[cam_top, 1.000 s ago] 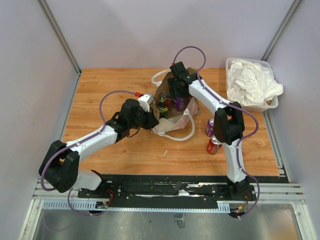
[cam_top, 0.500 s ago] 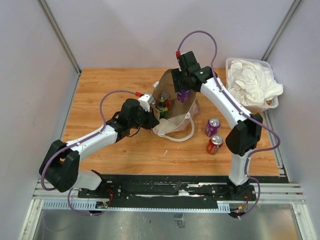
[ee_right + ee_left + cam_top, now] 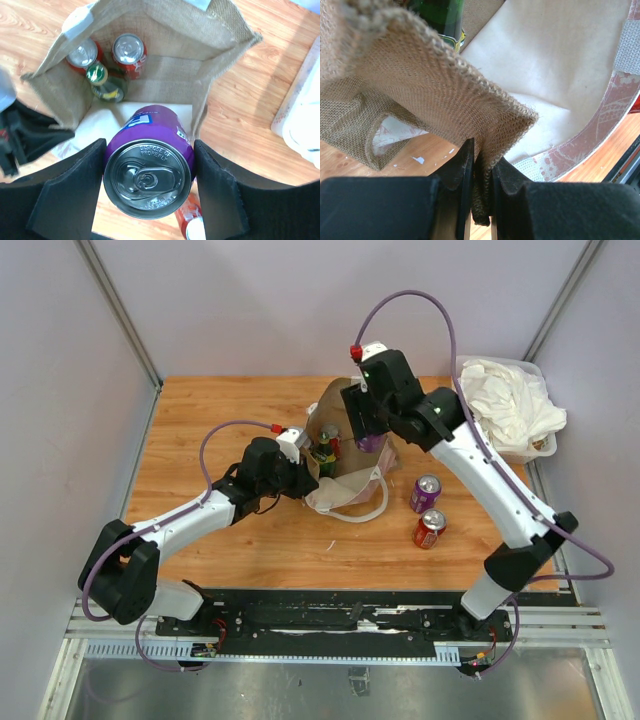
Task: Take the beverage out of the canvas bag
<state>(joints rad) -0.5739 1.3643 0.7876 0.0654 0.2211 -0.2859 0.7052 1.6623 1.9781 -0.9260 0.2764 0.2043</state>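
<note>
Held purple can (image 3: 150, 130) tilted, long axis well off vertical, squeezed mid-width in right end effector (image 3: 148, 185), just above open mouth of canvas bag (image 3: 345, 485). Pinched burlap rim tight in left end effector (image 3: 482, 165). Judged next: carry sideways to bare desk (image 3: 250, 540), right arm only.

Bright, even light all round, soft shadows on the counter (image 3: 260, 540), left hand (image 3: 481, 161) blurred up close, sheen glinting off the purple can (image 3: 148, 175) lid
</note>
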